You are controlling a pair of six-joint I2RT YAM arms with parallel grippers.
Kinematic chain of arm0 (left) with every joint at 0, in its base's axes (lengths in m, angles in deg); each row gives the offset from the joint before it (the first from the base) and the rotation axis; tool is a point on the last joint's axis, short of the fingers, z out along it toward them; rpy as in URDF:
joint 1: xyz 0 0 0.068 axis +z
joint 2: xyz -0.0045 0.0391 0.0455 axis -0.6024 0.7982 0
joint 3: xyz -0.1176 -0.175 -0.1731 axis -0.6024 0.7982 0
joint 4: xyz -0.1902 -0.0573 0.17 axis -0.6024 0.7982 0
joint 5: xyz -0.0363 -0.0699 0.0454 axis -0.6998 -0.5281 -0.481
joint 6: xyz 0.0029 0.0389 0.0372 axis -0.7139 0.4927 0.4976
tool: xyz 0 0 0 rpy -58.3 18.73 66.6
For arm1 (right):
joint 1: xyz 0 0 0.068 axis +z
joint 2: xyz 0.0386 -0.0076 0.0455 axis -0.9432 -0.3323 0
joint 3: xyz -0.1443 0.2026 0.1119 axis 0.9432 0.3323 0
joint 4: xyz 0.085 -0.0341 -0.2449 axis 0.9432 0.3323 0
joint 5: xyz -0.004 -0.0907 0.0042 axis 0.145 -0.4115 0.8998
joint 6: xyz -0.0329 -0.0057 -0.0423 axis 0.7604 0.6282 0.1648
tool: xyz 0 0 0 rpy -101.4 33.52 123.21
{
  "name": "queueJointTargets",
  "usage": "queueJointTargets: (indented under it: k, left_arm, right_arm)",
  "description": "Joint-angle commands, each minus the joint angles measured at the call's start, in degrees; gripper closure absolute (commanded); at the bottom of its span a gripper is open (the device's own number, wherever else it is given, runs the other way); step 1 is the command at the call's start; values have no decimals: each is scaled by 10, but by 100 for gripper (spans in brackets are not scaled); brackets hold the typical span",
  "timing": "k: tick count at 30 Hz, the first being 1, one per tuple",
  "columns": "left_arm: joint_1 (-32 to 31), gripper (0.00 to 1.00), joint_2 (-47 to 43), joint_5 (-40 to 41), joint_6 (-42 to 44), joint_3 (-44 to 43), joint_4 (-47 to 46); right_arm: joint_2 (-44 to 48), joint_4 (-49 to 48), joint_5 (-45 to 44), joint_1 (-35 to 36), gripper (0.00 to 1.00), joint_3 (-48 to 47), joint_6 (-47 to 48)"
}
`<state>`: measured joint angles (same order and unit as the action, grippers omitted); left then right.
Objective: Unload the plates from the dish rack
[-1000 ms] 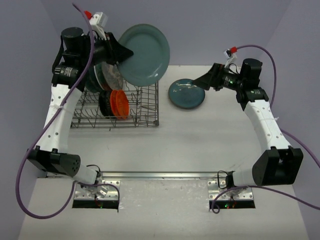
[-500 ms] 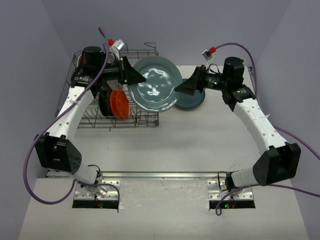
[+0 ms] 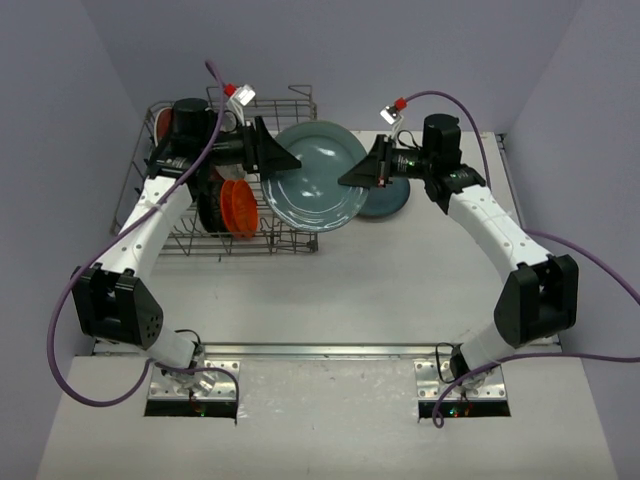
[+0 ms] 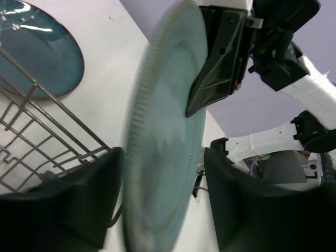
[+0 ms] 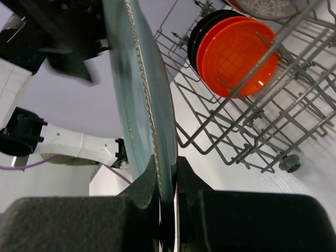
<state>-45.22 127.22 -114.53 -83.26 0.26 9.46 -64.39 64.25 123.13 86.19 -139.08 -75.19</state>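
Observation:
A large grey-blue plate (image 3: 315, 178) hangs on edge in the air just right of the dish rack (image 3: 250, 245). My right gripper (image 3: 350, 178) is shut on its right rim, its jaws pinching the plate edge (image 5: 167, 178). My left gripper (image 3: 285, 160) is open at the plate's left rim; in the left wrist view its fingers (image 4: 252, 199) stand clear of the plate (image 4: 163, 157) on both sides. Orange plates (image 3: 240, 205) and a black plate (image 3: 210, 205) stand upright in the rack. A dark teal plate (image 3: 392, 200) lies flat on the table.
The rack's wire wall (image 5: 252, 131) is close beside the held plate, with the orange plates (image 5: 239, 58) behind it. The teal plate (image 4: 37, 52) lies partly under the held plate. Purple walls close in the table's back and sides.
The left arm swung the grey-blue plate down and right from above the rack. The right gripper came in from the teal plate and shut on its rim, and the left jaws opened.

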Motion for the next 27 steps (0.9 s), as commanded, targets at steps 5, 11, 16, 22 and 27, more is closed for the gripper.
queueJointTargets:
  k: [5, 11, 16, 22, 27]
  left_arm:
    - [14, 0, -14, 66, 25, -71, 33]
    - [56, 0, 2, 89, 27, -128, 56]
    - [60, 0, 9, 98, 42, -172, 60]
    - [61, 0, 18, 120, 57, -208, 71]
    - [61, 0, 18, 121, 58, -188, 69]
  right_arm:
    - [46, -108, 29, -104, 100, 65, -125]
    - [25, -121, 70, -256, 100, 84, -144]
    - [-31, -54, 52, -302, 100, 59, -80]
    - [-125, -6, 17, -301, 100, 12, -40]
    - [-199, 3, 2, -287, 100, -35, -42]
